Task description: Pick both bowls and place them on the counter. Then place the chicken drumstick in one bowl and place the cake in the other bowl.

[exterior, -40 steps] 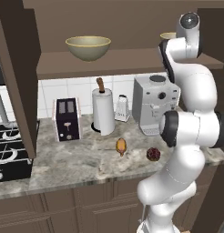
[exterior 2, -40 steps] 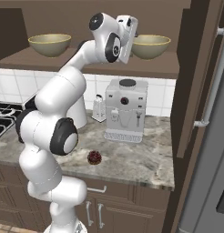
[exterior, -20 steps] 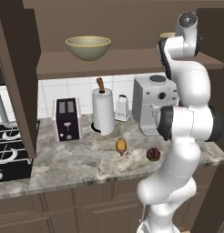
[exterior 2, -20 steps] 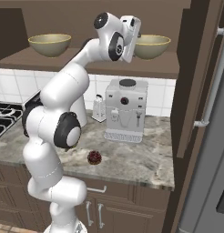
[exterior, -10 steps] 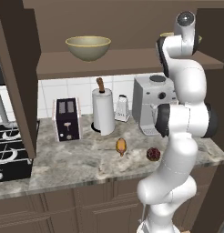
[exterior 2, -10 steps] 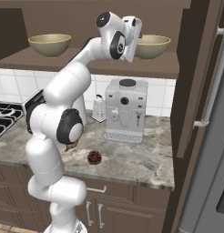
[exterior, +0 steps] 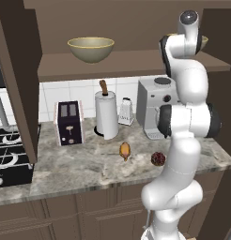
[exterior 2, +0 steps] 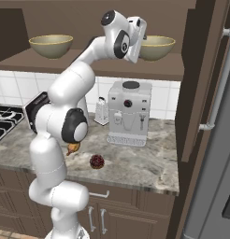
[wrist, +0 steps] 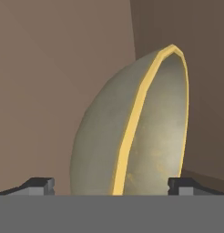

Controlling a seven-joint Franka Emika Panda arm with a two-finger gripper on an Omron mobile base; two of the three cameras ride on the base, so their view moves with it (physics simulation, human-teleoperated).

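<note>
Tabletop [exterior: 89, 164] bare of bowls; arm has swung the hand nearer the right-hand bowl [exterior 2: 156, 46] on the shelf [exterior 2: 112, 70], left bowl [exterior: 90, 48] untouched, claw [wrist: 111, 184] spread wide astride its rim, first pick imminent; drumstick [exterior: 125, 150] and cake [exterior: 158, 158] wait below.

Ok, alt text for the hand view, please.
A wide olive bowl with a yellow rim, turned on edge by the camera's roll, sits close ahead against brown wood. Two dark fingers stand open at the bottom, one on each side of its rim.
</note>
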